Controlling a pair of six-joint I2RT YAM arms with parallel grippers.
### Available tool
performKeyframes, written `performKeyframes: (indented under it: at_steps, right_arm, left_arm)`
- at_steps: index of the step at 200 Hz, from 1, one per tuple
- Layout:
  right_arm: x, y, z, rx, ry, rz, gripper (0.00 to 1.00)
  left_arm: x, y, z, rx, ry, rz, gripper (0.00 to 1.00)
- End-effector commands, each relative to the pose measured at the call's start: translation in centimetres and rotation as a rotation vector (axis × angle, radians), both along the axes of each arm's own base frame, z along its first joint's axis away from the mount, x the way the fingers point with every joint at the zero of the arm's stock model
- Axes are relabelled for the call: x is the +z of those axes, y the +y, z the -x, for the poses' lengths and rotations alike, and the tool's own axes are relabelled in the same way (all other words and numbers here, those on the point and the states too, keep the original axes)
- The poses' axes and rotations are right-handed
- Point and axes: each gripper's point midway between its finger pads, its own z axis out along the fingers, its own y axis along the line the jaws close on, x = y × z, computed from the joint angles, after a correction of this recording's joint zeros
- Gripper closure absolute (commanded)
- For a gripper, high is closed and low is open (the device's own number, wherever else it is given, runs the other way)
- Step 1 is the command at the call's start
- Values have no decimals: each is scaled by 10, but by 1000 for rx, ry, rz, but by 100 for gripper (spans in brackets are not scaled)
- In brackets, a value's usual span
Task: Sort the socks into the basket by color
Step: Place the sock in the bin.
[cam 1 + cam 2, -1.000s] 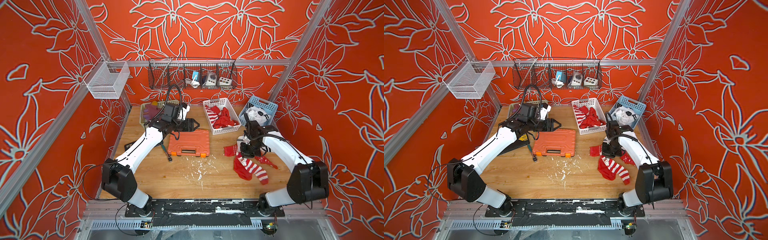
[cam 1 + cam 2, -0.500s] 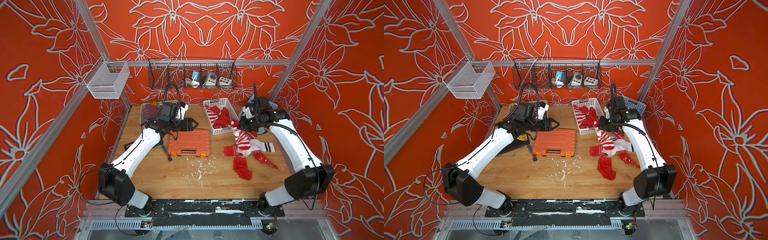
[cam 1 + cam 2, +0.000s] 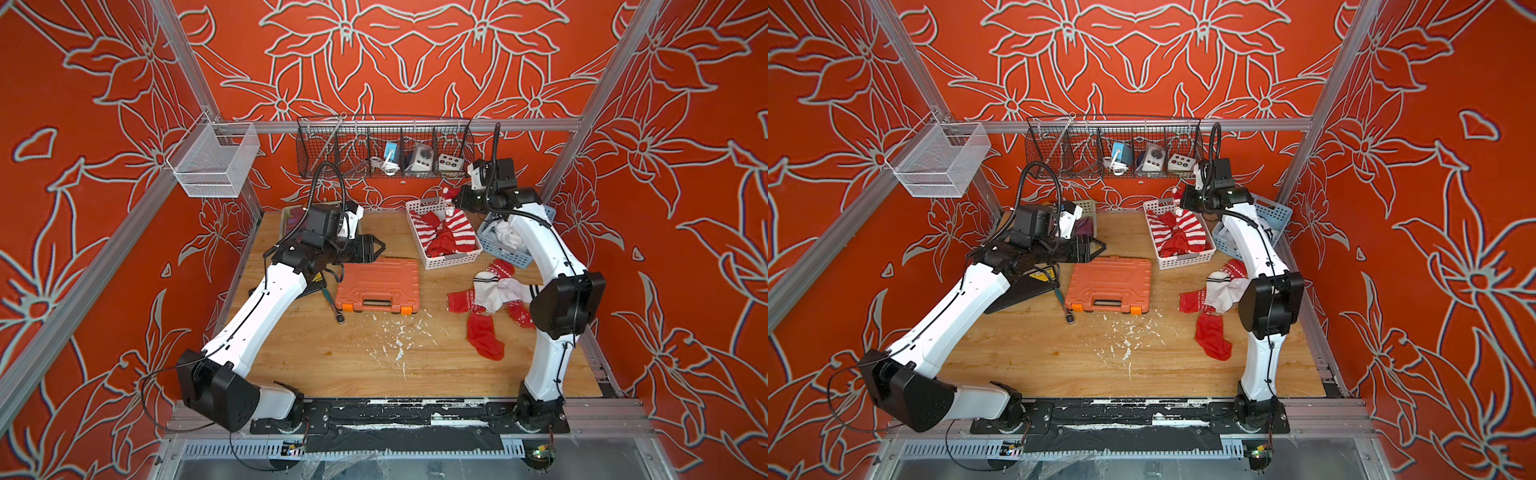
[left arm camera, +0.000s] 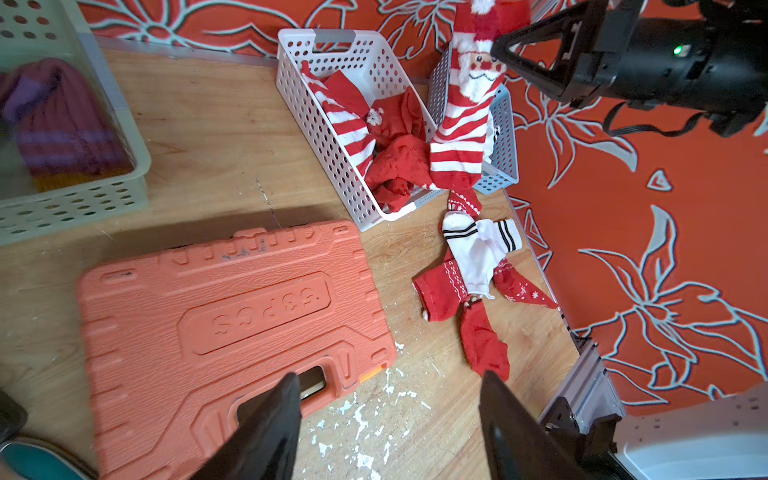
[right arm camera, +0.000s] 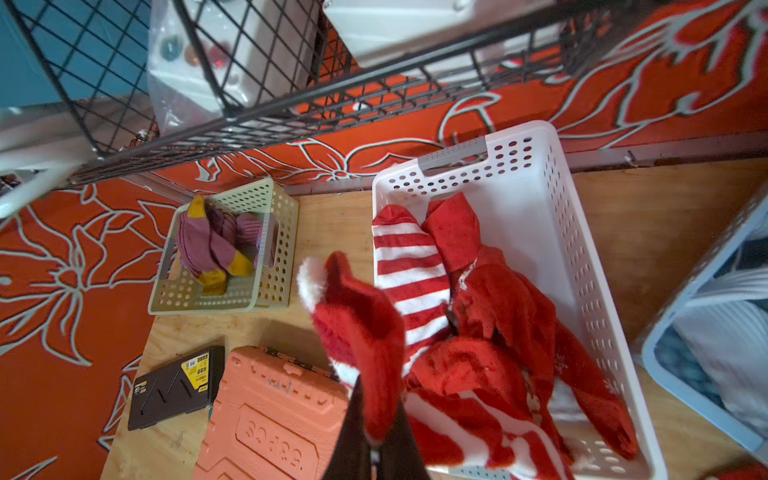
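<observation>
Right claw [image 3: 452, 198] over white basket [image 3: 451, 261], pinching striped sock [image 3: 458, 226].

In both top views, right of centre in the upper half, I see the right claw pressed together on the sock's cuff, and the sock hangs down into the white basket among the red ones. In the left wrist view, the left claw [image 4: 386, 395] stands spread and empty at the lower edge, above the orange case [image 4: 216, 316], while loose socks [image 4: 478, 266] lie on the table [image 4: 216, 124] right of centre. In the right wrist view, the pinched cuff sits bottom centre, beside the basket's wall. Procedure, as I judge it: centre the claw over the basket, lower, then release, so the cuff cannot drape over the rim.
</observation>
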Motion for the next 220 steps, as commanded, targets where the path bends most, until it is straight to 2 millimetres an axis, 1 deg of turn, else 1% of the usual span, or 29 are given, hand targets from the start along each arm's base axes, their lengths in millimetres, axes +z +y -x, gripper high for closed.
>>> performKeyframes:
  at_steps: [1, 12, 22, 65, 85, 122, 151, 167, 220]
  right_arm:
    - [-5, 7, -24, 11, -52, -30, 100]
    - [-22, 8, -27, 14, -20, -25, 100]
    - [-37, 10, -26, 21, 13, -21, 100]
    - [-118, 7, -20, 3, 129, 52, 100]
    - [-145, 4, -24, -16, 170, 78, 100]
    - [-185, 2, -38, -27, 252, 131, 100]
    - [-211, 2, -47, -34, 293, 143, 100]
    - [-219, 3, -50, -34, 306, 144, 100]
    - [-219, 7, -51, -22, 320, 137, 100]
  left_arm:
    - [11, 12, 5, 12, -35, -21, 34]
    - [11, 13, 5, 13, -36, -19, 34]
    - [11, 15, 4, 16, -39, -24, 34]
    - [10, 21, -1, 29, -41, -30, 34]
    - [9, 24, -3, 36, -38, -31, 34]
    - [6, 30, -5, 49, -27, -39, 34]
    - [6, 34, -6, 60, -22, -42, 34]
    - [6, 36, -7, 65, -16, -43, 33]
    - [3, 35, -12, 66, -6, -30, 33]
